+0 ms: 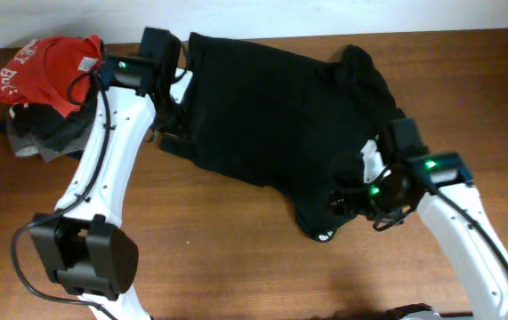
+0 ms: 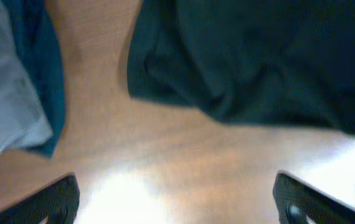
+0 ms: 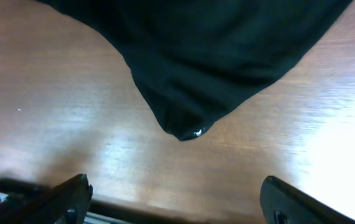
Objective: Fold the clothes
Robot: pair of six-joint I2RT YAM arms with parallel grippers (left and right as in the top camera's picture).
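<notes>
Ahead of both wide-spread jaws, the black shirt (image 1: 271, 111) lies ungripped.

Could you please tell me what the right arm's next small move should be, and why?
Probably ease the right gripper forward and down onto the pointed corner of the black shirt, then close. Its jaws stand wide open, empty, and that corner lies flat on the table just ahead of them.

The right arm (image 1: 467, 233) hides part of the black shirt (image 1: 271, 107) beneath it.
</notes>
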